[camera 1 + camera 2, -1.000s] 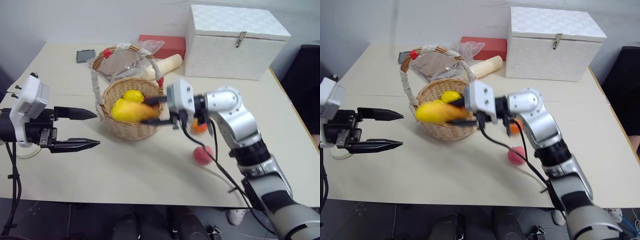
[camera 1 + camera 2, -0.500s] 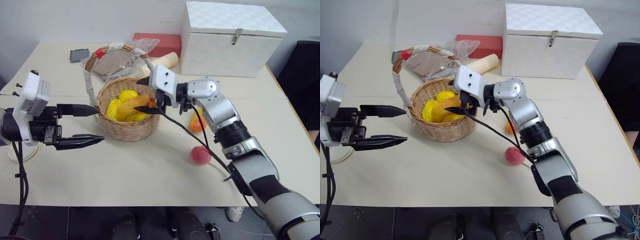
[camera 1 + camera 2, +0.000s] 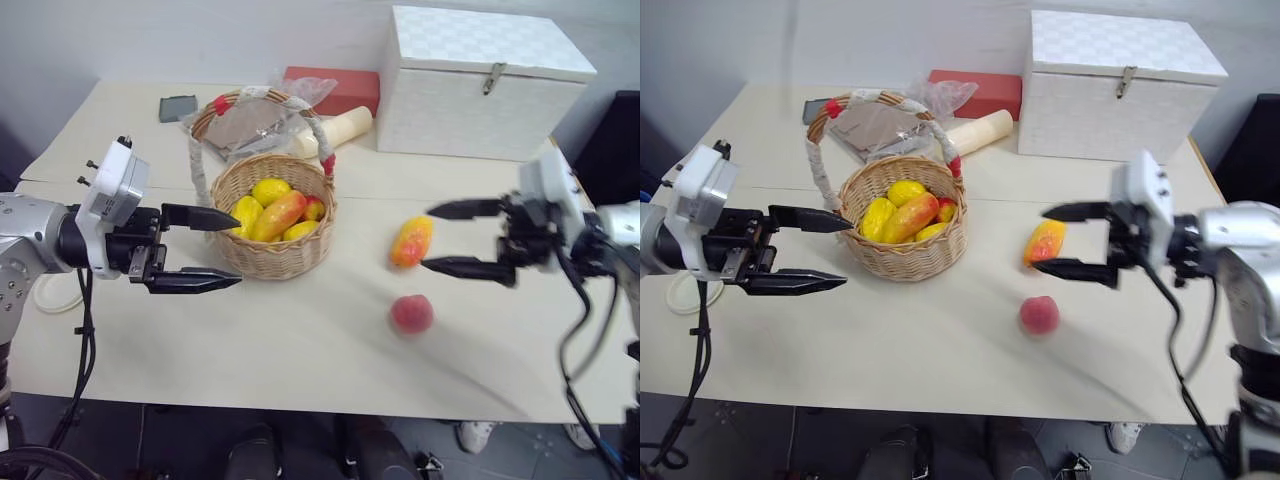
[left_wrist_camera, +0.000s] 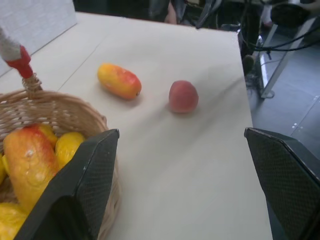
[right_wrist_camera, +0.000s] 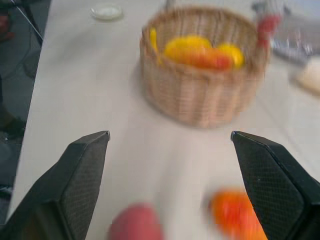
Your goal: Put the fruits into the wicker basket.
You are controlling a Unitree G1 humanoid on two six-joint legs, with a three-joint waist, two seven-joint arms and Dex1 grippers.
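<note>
Tools first: right tool (image 3: 462,239) spread wide, empty, hanging just off the orange-yellow mango (image 3: 411,241), which sits at its 9 o'clock on the tabletop (image 3: 300,340). Left tool (image 3: 205,250) also spread wide and empty, tips right beside the wicker basket (image 3: 272,255) wall, at the basket's 9 o'clock.

Loose fruit: mango lies on its side at the basket's 3 o'clock, well apart from it; pink-red peach (image 3: 411,313) near the mango's 6 o'clock, not touching it. Basket already carries several yellow fruits plus a long yellow-red mango (image 3: 279,215).

Handling, my guess: both look like light, rigid, glossy plastic, so slippery and prone to rolling or squirting out. Mango: pinch across the short axis at mid-length. Peach: span the widest part, dead centre, go gently.

Hard to read: right wrist view is smeared, fruit outlines there are vague. Exact fruit count in the basket unclear, they overlap. Arched handle (image 3: 260,100) crosses the opening, and clear plastic wrap (image 3: 300,92) clutters the rear.
</note>
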